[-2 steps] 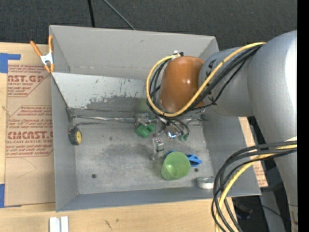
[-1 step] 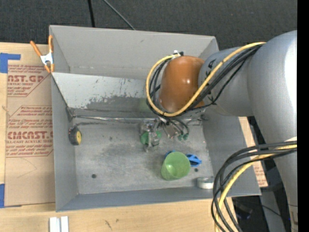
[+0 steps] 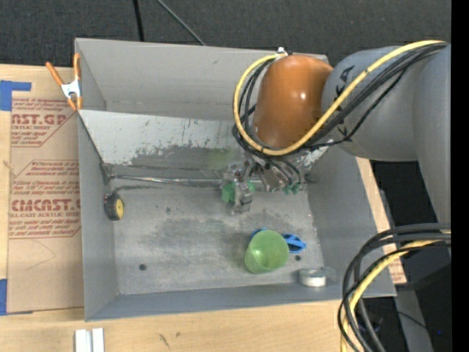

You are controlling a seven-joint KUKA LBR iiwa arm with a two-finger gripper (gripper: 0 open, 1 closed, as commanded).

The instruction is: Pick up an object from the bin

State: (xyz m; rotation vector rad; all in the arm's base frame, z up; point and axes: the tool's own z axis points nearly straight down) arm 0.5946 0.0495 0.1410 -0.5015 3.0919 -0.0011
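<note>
Looking down, you see the gripper (image 3: pixel 240 193) set low over bare floor near the middle of the bin (image 3: pixel 99 255), under the orange wrist cover (image 3: pixel 289 101). You cannot tell how far open it is or whether it holds anything. The nearest pickable thing, a green cup (image 3: pixel 265 252), lies near the front wall with a blue piece (image 3: pixel 295 243) touching it. The sloped walls probably keep things on the floor, such as the silver disc (image 3: pixel 313 276) in the corner.

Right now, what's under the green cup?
A blue piece pokes out from under the green cup on the cup's right. How far it runs underneath, and its full shape, is covered by the cup.
</note>
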